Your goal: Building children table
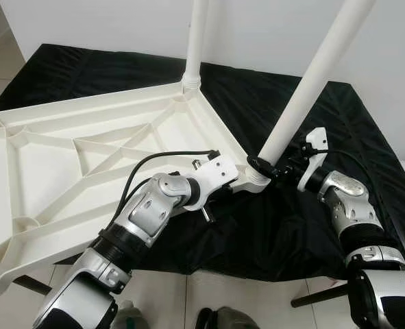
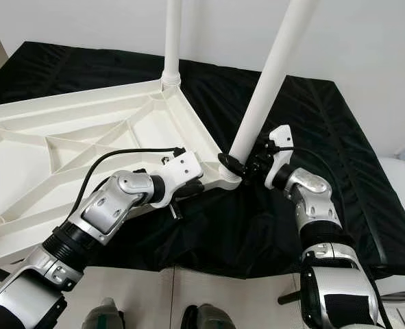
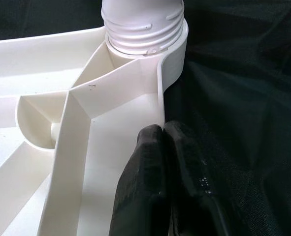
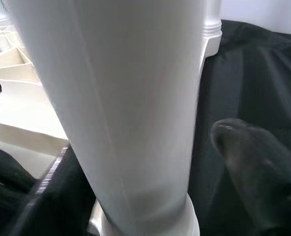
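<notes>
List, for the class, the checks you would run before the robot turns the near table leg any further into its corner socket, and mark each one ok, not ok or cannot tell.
1. Right claw around the base of the near leg: ok, a black finger on each side of it.
2. Left claw steadying the tabletop: ok, its fingers are pinched on the rim wall beside the corner socket.
3. Near leg straight in its socket: not ok, it leans while the far leg stands upright.
4. Threads fully seated: cannot tell; several ridges show.
5. Tabletop lying underside up on the black cloth: ok.
</notes>
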Tool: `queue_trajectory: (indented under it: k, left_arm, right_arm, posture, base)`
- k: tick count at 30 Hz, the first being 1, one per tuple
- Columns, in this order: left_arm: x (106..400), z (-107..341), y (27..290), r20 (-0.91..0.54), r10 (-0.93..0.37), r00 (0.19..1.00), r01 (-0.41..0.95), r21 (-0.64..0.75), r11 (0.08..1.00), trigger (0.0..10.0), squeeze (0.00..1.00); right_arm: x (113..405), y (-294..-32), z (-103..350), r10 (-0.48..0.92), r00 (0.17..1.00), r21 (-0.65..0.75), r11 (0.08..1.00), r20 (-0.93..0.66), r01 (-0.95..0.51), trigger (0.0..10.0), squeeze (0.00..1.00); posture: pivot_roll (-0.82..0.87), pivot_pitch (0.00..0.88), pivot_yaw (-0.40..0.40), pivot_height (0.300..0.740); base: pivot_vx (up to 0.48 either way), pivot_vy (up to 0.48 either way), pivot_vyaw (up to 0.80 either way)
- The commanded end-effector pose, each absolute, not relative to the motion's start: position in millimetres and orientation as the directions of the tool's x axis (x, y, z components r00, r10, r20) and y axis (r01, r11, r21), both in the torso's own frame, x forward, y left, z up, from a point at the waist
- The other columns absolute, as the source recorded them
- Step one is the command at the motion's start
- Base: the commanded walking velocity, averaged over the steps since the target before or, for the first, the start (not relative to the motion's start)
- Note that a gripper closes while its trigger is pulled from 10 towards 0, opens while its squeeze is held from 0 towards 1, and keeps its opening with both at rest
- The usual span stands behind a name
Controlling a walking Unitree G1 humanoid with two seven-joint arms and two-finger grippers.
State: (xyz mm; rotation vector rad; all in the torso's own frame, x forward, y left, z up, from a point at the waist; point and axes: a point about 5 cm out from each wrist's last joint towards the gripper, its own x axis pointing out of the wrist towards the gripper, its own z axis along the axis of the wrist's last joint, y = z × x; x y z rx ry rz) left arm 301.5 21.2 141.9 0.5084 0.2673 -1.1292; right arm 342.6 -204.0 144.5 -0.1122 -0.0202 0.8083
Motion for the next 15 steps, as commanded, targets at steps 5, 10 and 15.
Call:
queue_trajectory:
  k: [5, 10, 15]
  left_arm:
    - [298.1, 145.0, 15.4, -0.448, -0.814, 0.370, 0.926, 0.245, 0.286, 10.0, 0.00]
    - [298.0, 144.9, 15.3, -0.448, -0.814, 0.369, 0.927, 0.243, 0.286, 10.0, 0.00]
    - [297.3, 145.1, 14.5, -0.447, -0.816, 0.367, 0.928, 0.242, 0.284, 10.0, 0.00]
  right_arm:
    - [343.0, -212.5, 143.0, 0.724, 0.687, -0.129, 0.677, -0.060, -0.725, 0.0, 0.00]
    - [343.1, -214.0, 142.6, 0.726, 0.685, -0.129, 0.674, -0.064, -0.727, 0.0, 0.00]
    - [342.5, -213.1, 140.3, 0.723, 0.688, -0.121, 0.679, -0.063, -0.724, 10.0, 0.00]
  posture:
    - [0.05, 0.022, -0.093, 0.740]
    - [0.05, 0.027, -0.093, 0.740]
    - [0.05, 0.031, -0.095, 0.740]
  base:
    - [0.000, 0.000, 0.00]
    - [0.000, 0.000, 0.00]
    - [0.000, 0.000, 0.00]
